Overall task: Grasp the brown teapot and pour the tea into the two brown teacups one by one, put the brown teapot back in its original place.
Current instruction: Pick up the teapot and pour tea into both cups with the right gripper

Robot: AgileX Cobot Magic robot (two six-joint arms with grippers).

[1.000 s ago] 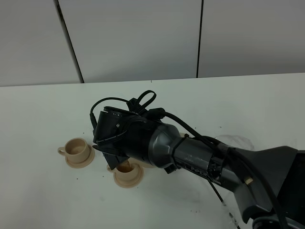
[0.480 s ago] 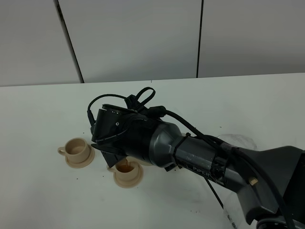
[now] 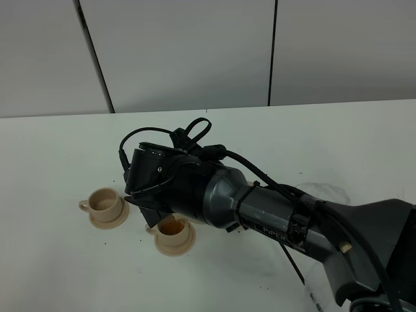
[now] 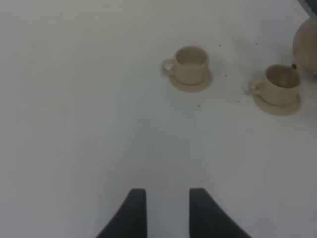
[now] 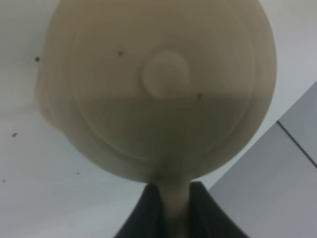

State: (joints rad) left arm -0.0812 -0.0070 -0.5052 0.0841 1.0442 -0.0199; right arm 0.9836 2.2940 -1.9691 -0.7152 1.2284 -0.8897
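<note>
White table (image 3: 58, 149) runs back to grey wall panels (image 3: 182, 52). Across the middle reaches the right arm (image 3: 260, 211). Its right gripper (image 5: 173, 191) is clenched on the teapot's loop handle (image 5: 173, 208), which passes between the two dark fingers. The teapot (image 5: 158, 89) hangs just ahead of those fingers and turns a round face with a small central disc to the wrist camera; lid or base, I cannot tell. From above, the arm hides the pot almost wholly. Just below the right gripper stands the first cup (image 3: 174, 235) on its saucer, with amber tea inside. The second cup (image 3: 107, 207) sits near, off to that gripper's side and apart from the first, its inside pale. The left gripper (image 4: 167, 194) hovers over bare table, released, fingers parted, with both cups well ahead of it.
</note>
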